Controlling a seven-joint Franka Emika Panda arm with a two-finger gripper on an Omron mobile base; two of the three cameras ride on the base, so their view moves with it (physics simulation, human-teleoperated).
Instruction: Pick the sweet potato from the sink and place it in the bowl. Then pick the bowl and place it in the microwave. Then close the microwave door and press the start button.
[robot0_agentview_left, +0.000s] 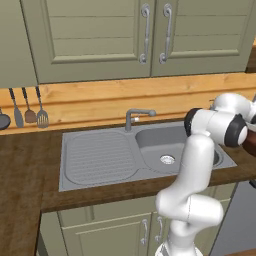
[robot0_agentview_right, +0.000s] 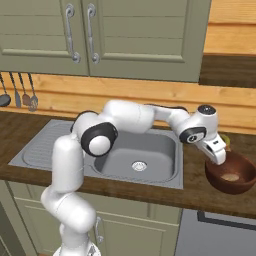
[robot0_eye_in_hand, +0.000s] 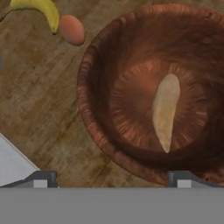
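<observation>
While the utensils (robot0_agentview_left: 27, 112) hang on the wall rail at far left, the grey sink (robot0_agentview_right: 45, 145) sits quietly in the wooden counter (robot0_agentview_right: 20, 130), ribbed drainboard on its left, basin with the round drain to the right, curved faucet (robot0_agentview_left: 136, 116) behind it. Over that basin stretches the white arm, reaching rightward past the sink's edge. And there's the gripper (robot0_agentview_right: 218, 156), poised right above the dark reddish-brown bowl (robot0_agentview_right: 240, 182) on the counter just right of the sink — jaws spread wide, nothing between them! From the hand view, the two fingertips (robot0_eye_in_hand: 41, 179) stand far apart at the bottom, one off the bowl's left rim, the other over its near rim. Down inside the bowl lies the sweet potato (robot0_eye_in_hand: 165, 111), a pale tapered shape resting on the bottom. Beyond the bowl's rim on the wood, a yellow banana (robot0_eye_in_hand: 41, 11) and an egg (robot0_eye_in_hand: 71, 29) lie just beside each other.
</observation>
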